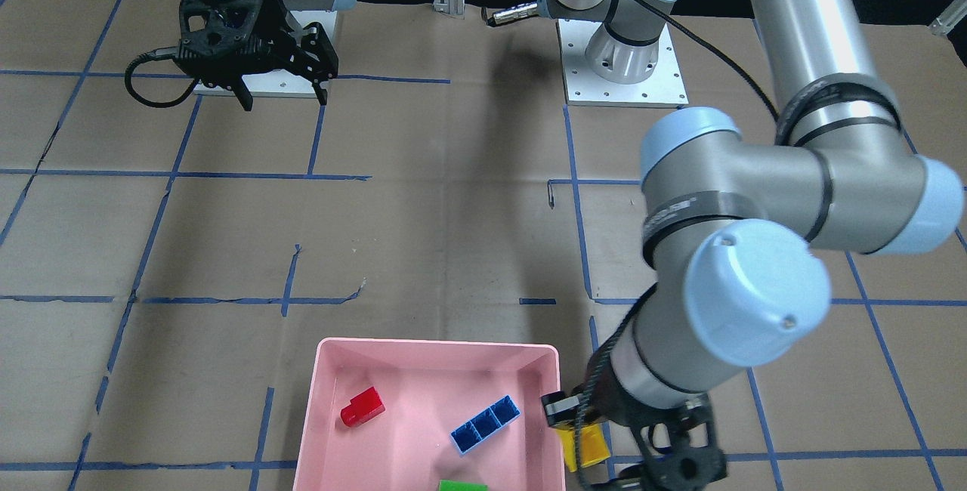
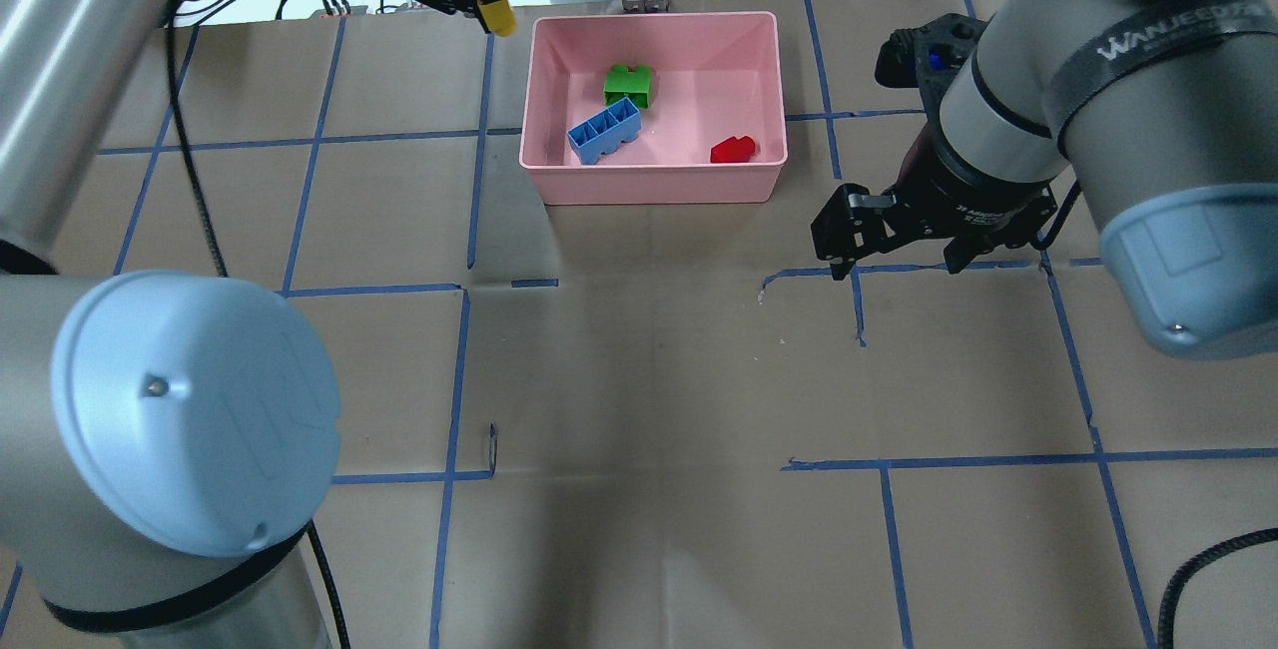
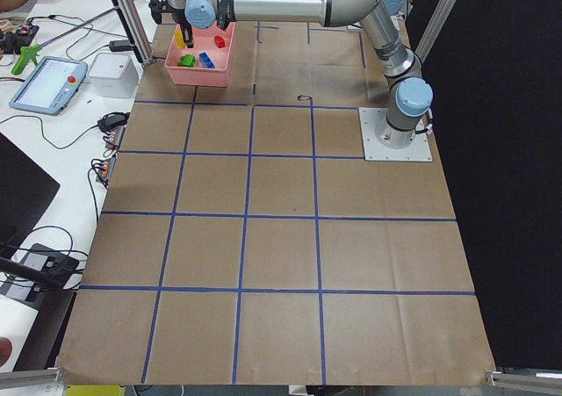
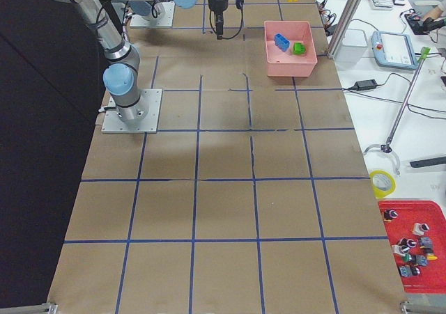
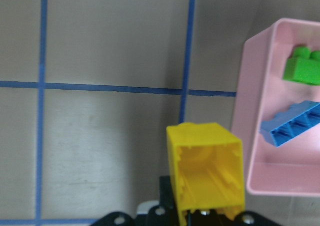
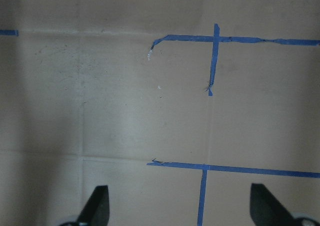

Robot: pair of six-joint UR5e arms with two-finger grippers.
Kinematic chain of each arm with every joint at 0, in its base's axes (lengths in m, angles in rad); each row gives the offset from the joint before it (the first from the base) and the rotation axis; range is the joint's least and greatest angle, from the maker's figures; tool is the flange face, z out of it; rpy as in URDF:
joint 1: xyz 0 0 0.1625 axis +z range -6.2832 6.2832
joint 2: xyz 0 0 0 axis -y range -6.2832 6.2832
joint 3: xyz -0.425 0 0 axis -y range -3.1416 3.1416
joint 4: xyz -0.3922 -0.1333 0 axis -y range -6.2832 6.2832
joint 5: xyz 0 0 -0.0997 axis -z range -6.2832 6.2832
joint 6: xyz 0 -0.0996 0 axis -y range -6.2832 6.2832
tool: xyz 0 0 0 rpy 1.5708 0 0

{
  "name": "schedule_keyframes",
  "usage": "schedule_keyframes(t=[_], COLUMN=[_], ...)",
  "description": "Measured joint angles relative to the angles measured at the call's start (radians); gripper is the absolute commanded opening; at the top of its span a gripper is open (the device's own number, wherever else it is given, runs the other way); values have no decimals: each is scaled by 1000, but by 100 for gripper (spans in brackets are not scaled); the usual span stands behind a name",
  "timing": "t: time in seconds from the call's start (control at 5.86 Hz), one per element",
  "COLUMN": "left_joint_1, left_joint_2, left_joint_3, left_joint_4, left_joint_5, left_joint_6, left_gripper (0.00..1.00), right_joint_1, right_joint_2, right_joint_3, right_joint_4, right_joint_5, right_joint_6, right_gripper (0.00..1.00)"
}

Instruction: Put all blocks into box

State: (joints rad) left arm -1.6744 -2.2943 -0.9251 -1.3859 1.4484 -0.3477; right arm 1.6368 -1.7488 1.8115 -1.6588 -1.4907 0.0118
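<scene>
the left arm (image 1: pixel 823 45) reaches far out from its base, elbow bent and wrist turned down – its left gripper (image 2: pixel 489 6) is clamped on a yellow block (image 5: pixel 205 171), which sticks out past the fingertips. the right arm (image 2: pixel 1118 100) is folded closer in. the right gripper (image 6: pixel 182 208) points straight down, fingers (image 6: pixel 98 206) spread wide – nothing between them.

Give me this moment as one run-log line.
left gripper: shut on yellow block, beside box | right gripper: open, empty | in box: green block, blue block, red block
</scene>
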Motion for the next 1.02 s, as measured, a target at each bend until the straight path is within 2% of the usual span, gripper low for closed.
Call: schedule_keyframes(t=[0.17, 0.34, 0.51, 0.85, 1.02], left_joint_1=[-36, -53, -65, -71, -61], left_joint_2=[-71, -120, -140, -109, -50], left_joint_3=[13, 12, 11, 9, -1], left_joint_4=[69, 121, 148, 152, 108], left_joint_5=[4, 6, 8, 7, 6], left_joint_6=[-56, -83, -100, -103, -81], left_gripper=[50, 91, 98, 99, 99], right_joint_1=[0, 0, 0, 0, 0], right_joint_2=[0, 0, 1, -9, -17], right_joint_3=[2, 5, 7, 63, 98], right_joint_4=[0, 1, 4, -16, -47], right_joint_5=[-1, -4, -12, -70, -82], right_joint_6=[-2, -3, 0, 8, 8], right_gripper=[100, 100, 100, 100, 100])
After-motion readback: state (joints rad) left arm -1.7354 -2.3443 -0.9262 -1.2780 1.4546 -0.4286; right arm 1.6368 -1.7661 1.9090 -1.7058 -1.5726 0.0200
